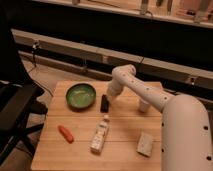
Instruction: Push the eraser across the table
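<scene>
the claw (pixel 108 98) sits touching the small black oblong eraser (pixel 105 103) on the light wooden surface (pixel 125 145); its state i cannot tell; push low and steady.

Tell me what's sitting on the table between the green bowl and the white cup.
In the camera view, the black eraser lies between the green bowl and the white cup, with the end effector right at its far end, on the table.

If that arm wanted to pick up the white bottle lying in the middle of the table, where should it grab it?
Probably across the middle of the white bottle, coming straight down from above. It lies flat on the table, long axis front to back, so its narrow sides are easiest to pinch. The pincer sits by the black eraser, beyond the bottle.
</scene>
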Controlling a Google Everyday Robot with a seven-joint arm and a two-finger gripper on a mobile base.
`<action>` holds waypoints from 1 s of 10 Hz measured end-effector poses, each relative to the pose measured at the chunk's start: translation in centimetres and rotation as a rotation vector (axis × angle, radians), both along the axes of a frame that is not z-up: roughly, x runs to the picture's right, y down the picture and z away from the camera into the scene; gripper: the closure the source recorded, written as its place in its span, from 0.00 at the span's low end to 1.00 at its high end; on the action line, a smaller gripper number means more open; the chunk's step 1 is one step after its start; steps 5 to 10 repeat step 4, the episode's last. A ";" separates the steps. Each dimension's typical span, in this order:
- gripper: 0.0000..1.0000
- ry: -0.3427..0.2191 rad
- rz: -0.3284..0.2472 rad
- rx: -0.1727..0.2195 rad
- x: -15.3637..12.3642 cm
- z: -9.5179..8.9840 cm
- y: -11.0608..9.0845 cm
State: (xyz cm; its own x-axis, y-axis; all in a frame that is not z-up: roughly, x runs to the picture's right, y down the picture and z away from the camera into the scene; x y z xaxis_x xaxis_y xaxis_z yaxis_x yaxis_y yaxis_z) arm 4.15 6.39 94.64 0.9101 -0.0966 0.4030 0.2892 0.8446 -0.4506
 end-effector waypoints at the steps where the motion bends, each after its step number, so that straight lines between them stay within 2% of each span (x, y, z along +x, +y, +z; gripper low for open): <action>1: 1.00 -0.004 -0.001 0.001 -0.1 0.0 0.0; 10: 1.00 -0.016 -0.004 0.005 -0.6 -0.1 0.0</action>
